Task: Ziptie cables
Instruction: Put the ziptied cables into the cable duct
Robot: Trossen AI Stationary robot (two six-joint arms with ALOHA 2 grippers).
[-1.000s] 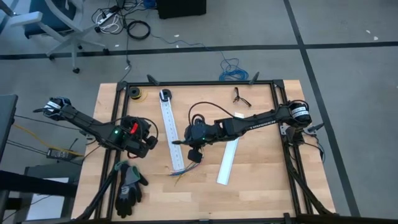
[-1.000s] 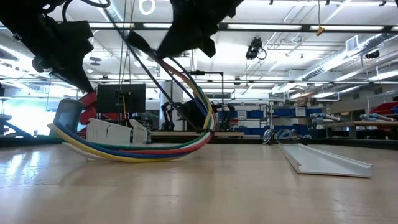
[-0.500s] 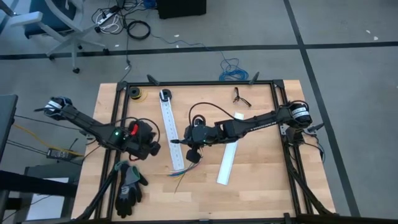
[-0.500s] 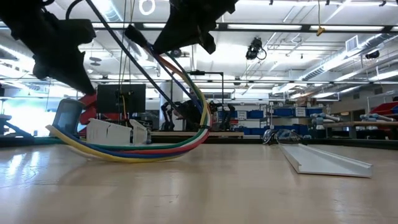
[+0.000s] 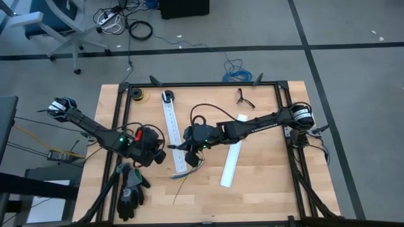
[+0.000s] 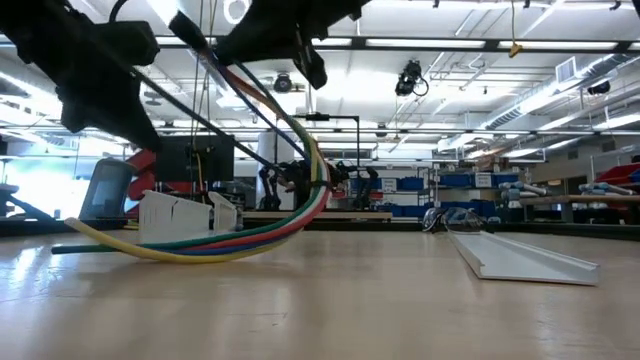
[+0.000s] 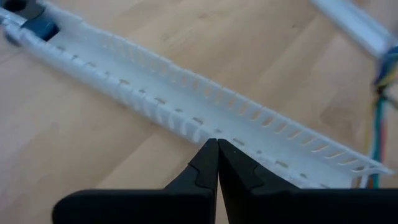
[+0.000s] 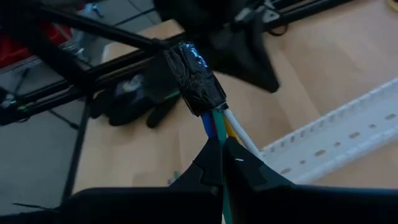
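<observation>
Between the right tool's (image 8: 219, 155) pinching fingers, the limp, light multicoloured wire bundle (image 6: 240, 235) droops; grip beside its black-taped end (image 8: 193, 78). Left tool (image 7: 217, 163) hovers closed, empty.

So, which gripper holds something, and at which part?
The right gripper holds the cables just below their black-taped end. The left gripper is shut on nothing.

Cables (image 5: 189, 165) beside perforated strip (image 5: 172, 123) — plain strip (image 5: 231, 157) further right.

Cables (image 6: 235, 235): multicoloured bundle, taped end raised, loose ends trailing on table
</observation>
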